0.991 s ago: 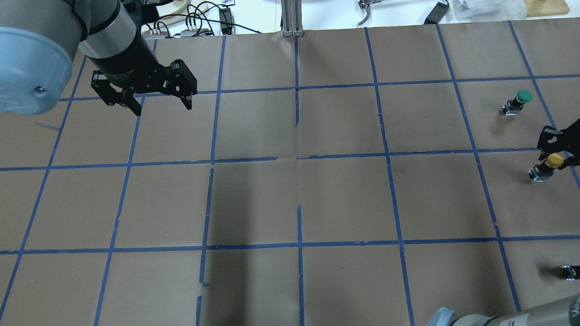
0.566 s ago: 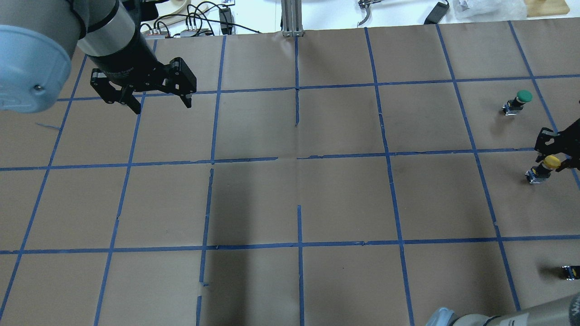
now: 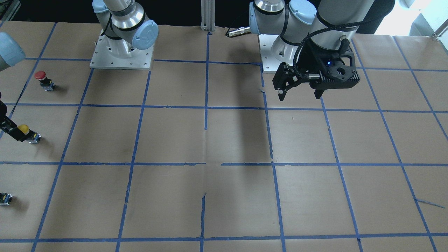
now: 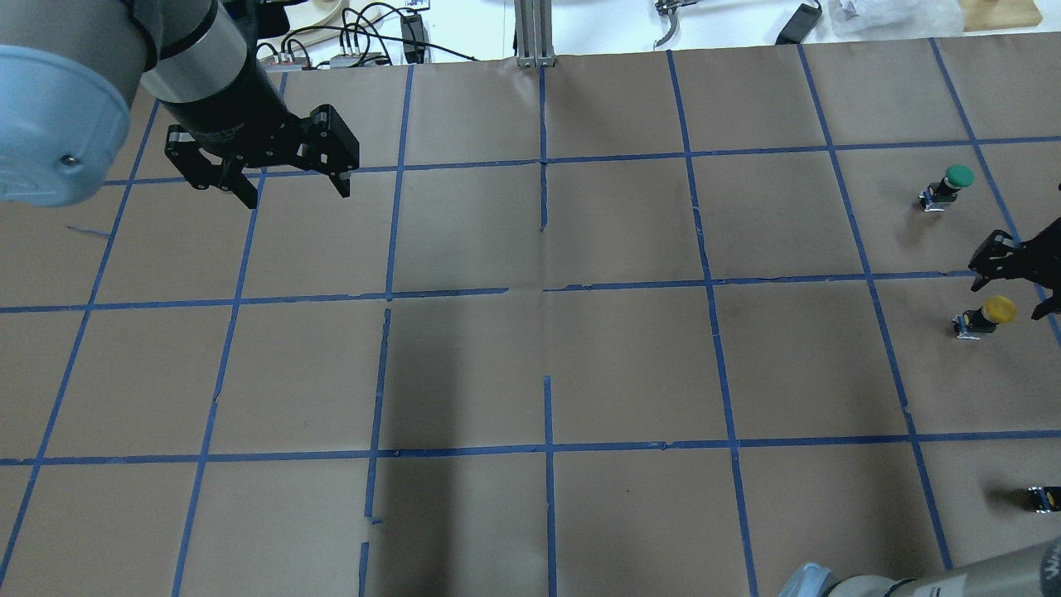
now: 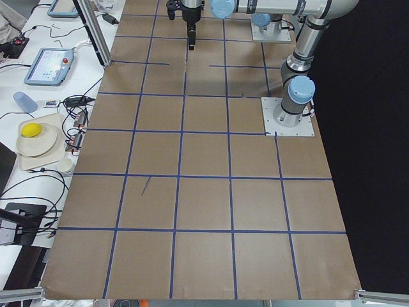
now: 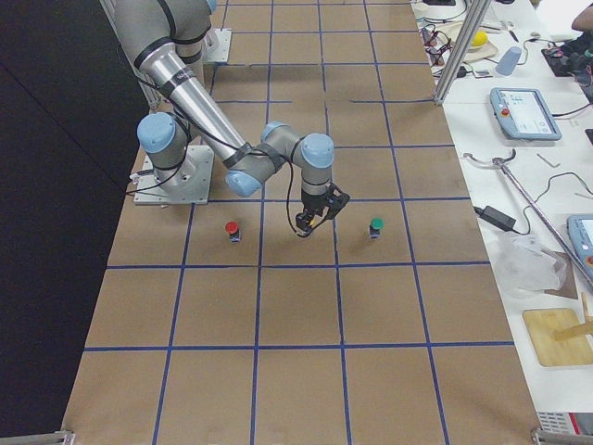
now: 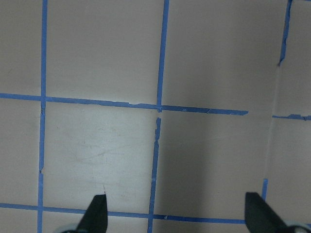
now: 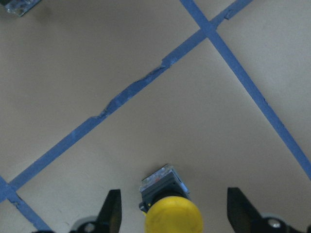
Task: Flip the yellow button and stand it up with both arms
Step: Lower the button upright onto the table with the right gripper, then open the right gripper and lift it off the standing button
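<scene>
The yellow button (image 4: 986,315) stands on its grey base at the table's far right, apparently upright. It also shows in the front view (image 3: 25,130). My right gripper (image 4: 1011,298) is open, with a finger on either side of the yellow cap and touching nothing. In the right wrist view the cap (image 8: 173,218) sits midway between the spread fingers (image 8: 111,208), with the base block beyond it. My left gripper (image 4: 297,197) is open and empty. It hangs high over the far left part of the table and also shows in the front view (image 3: 299,98).
A green-capped button (image 4: 949,184) stands one square beyond the yellow one. A red-capped button (image 3: 42,78) stands nearer the robot's base. The red-capped button's black-grey base shows at the right edge of the top view. Blue tape lines grid the brown paper.
My right gripper has opened and let go of the yellow cap. The button has shifted slightly left and now stands free. My left arm has barely moved.
</scene>
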{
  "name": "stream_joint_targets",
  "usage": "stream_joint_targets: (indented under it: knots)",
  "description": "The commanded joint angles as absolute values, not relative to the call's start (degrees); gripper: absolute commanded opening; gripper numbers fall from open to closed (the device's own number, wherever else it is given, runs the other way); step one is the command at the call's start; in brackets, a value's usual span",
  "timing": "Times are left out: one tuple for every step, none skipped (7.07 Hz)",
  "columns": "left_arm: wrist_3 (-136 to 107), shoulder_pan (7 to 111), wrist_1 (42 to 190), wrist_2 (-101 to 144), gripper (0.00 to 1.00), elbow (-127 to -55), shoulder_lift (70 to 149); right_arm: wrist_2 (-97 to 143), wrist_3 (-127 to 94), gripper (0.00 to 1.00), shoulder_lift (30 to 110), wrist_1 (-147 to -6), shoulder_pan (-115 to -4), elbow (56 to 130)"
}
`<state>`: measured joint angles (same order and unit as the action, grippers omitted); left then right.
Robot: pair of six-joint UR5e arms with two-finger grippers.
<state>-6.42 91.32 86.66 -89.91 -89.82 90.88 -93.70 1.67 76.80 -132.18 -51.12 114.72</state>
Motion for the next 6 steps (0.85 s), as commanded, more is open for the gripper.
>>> stream_joint_targets:
  knots:
    - [-6.42, 91.23, 86.66, -89.91, 1.0, -89.82, 90.88, -93.52, 7.17, 0.99, 81.44, -126.18, -51.59, 113.91]
    - [-6.42, 91.32, 86.66, -89.91, 1.0, -89.82, 90.88, -93.34, 8.16, 1.0, 85.22, -117.34, -52.37, 111.21]
    - [-6.42, 91.23, 86.66, -89.91, 1.0, -89.82, 90.88, -92.99, 8.09, 1.0, 87.52, -107.85, -54.65, 106.92]
    - [-6.42, 91.23, 86.66, -89.91, 1.0, -89.82, 90.88, -93.16, 7.56, 1.0, 88.76, -98.18, -58.06, 101.74]
    - [-6.42, 91.23, 86.66, -89.91, 1.0, -89.48, 90.97, -93.08, 7.12, 1.0, 89.9, -88.69, -62.27, 96.38]
    - [-6.42, 91.23, 86.66, -89.83, 1.0, -89.56, 90.97, -92.9, 7.12, 1.0, 93.31, -82.68, -67.19, 93.2]
